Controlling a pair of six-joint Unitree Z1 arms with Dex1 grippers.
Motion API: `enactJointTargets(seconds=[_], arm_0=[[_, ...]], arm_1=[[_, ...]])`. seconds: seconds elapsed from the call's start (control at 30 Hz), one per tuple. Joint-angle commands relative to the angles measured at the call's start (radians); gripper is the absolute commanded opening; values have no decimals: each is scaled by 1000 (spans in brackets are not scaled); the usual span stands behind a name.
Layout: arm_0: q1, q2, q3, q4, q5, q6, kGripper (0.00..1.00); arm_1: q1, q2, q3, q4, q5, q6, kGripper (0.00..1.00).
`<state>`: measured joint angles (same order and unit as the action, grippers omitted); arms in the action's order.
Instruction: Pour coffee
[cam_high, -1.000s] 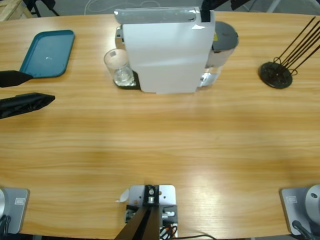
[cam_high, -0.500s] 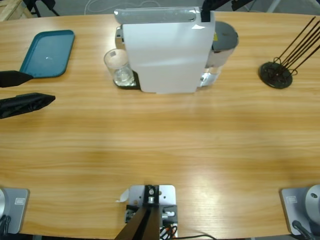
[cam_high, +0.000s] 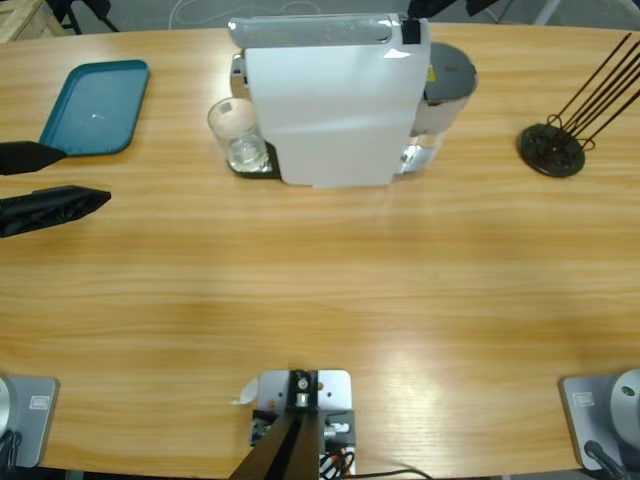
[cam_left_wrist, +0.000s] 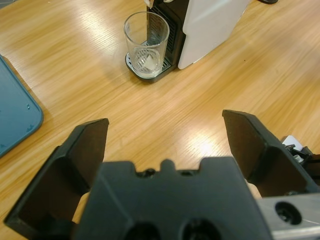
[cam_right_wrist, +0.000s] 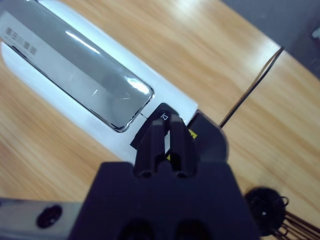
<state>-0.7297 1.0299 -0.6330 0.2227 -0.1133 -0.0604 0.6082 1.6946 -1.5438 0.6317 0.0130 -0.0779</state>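
A white coffee machine (cam_high: 330, 100) stands at the table's far middle. An empty-looking clear glass (cam_high: 238, 132) sits on the drip tray at its left side, and no dark coffee shows in it. My left gripper (cam_high: 85, 175) is open at the table's left edge, well away from the glass (cam_left_wrist: 146, 42), which lies straight ahead between the jaws of the left gripper (cam_left_wrist: 165, 125). My right gripper (cam_right_wrist: 167, 131) is shut and empty. Its tips are at a black button (cam_right_wrist: 158, 113) beside the silver lid on top of the machine (cam_right_wrist: 75, 55).
A teal tray (cam_high: 95, 105) lies at the far left, close to the left gripper. A black stand with thin rods (cam_high: 552, 148) sits at the far right. The machine's grey water tank (cam_high: 447, 78) sticks out on its right side.
The right gripper at the machine's top has shifted very slightly. The left arm and the glass have not moved.
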Motion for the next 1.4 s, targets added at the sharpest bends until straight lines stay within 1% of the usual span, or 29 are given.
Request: enactJointTargets(seconds=[0.03, 0.07, 0.13, 0.2, 0.3, 0.37, 0.47, 0.5, 0.57, 0.7, 0.77, 0.83, 0.93, 1.03, 1.2, 1.4], arm_0=[[-8, 27, 32, -10, 12, 1, 987], [-8, 27, 32, -10, 12, 2, 987], [-8, 27, 32, -10, 12, 1, 987], [-8, 27, 32, -10, 13, 1, 987], [-8, 27, 32, -10, 12, 1, 987], [-8, 27, 32, -10, 12, 1, 987], [-8, 29, 32, -10, 12, 1, 987], [-8, 29, 32, -10, 12, 1, 987], [-8, 30, 32, -10, 12, 1, 987], [-8, 30, 32, -10, 14, 1, 987], [-8, 30, 32, -10, 14, 1, 987], [-8, 32, 32, -10, 14, 1, 987], [-8, 34, 32, -10, 14, 1, 987], [-8, 36, 32, -10, 13, 1, 987], [-8, 37, 32, -10, 12, 1, 987], [-8, 38, 31, -10, 12, 1, 987]], arm_1=[[10, -120, 115, -42, 0, -25, 835], [10, -147, 137, -36, 18, -25, 903], [10, -205, 207, -65, 59, -25, 909], [10, -248, 263, -83, 88, -25, 957], [10, -273, 297, -83, 94, -25, 962], [10, -275, 296, -81, 86, -25, 946], [10, -243, 249, -79, 73, -36, 849], [6, -215, 229, -76, 66, -45, 830], [-8, -161, 178, -72, 65, -62, 721], [-19, -59, 98, -69, 32, -68, 715], [-19, -27, 76, -67, 3, -68, 649], [-19, -4, 67, -55, -21, -69, 526], [-21, 11, 59, -12, -35, -74, 14], [-22, 3, 65, 3, -90, -80, 0], [-19, -6, 48, -6, -217, -92, 0], [-12, 11, -3, 2, -220, -93, 0]])
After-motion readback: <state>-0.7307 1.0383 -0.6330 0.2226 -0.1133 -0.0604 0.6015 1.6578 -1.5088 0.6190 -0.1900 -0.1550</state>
